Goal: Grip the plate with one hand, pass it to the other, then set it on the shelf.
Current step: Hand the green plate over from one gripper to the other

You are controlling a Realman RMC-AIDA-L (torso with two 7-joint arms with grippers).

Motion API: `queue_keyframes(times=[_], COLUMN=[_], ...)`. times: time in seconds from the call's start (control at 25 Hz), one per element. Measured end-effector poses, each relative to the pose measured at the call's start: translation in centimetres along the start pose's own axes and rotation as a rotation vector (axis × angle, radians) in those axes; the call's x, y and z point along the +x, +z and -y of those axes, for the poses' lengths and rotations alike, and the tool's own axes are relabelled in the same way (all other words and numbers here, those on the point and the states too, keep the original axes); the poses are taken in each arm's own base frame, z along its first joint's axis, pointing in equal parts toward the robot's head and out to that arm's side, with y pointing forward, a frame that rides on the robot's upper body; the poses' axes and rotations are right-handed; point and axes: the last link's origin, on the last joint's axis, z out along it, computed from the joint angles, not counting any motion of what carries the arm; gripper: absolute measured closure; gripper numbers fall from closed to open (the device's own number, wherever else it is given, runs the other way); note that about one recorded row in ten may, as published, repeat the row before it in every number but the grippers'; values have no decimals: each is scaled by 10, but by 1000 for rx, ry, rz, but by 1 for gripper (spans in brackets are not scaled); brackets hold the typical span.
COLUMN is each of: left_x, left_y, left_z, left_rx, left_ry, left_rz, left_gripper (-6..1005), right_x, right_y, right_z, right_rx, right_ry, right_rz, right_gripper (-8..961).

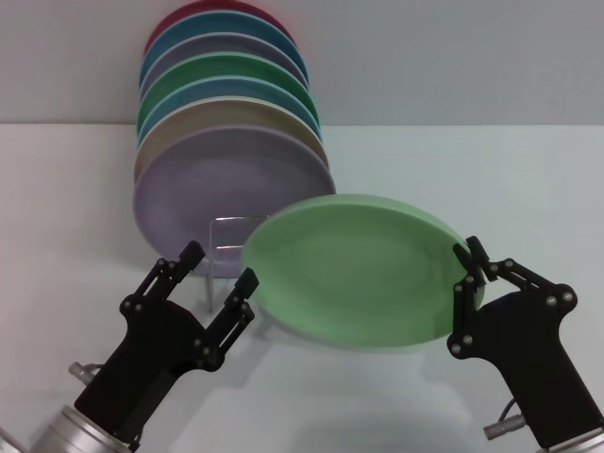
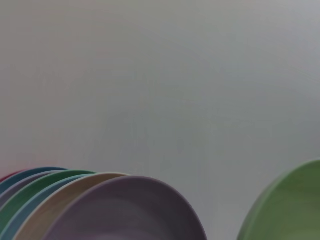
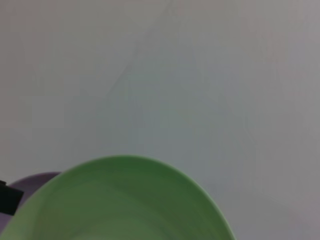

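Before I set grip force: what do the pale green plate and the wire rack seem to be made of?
The pale green plate, pinched at its rim by the right claw, looks like matte plastic or melamine, possibly glazed ceramic: even colour, dull sheen. The wire rack looks like thin bright metal wire, silvery and glinting.

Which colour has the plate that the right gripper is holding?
Light pastel green, plain; the plate held by the right gripper shows best in the head view.

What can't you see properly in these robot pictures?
- Wire shelf, head view: mostly hidden behind the lavender plate and the light green plate.
- Light green plate, both wrist views: cut off by the picture's edge.
- Stacked plates behind the lavender one: only rims show.
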Motion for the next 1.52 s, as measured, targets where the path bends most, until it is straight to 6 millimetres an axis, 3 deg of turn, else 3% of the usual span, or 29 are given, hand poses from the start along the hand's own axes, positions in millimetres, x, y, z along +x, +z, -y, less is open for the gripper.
queue_keyframes(times=[1.52], left_x=[-5], left_y=[9], left_z=[4], left_rx=[-4], left_ry=[67], left_rz=[42], left_gripper=[310], right_x=[-1], right_y=[1], right_z=[-5], right_rx=[-35], right_ry=[-1], right_rz=[16], right_gripper=[934])
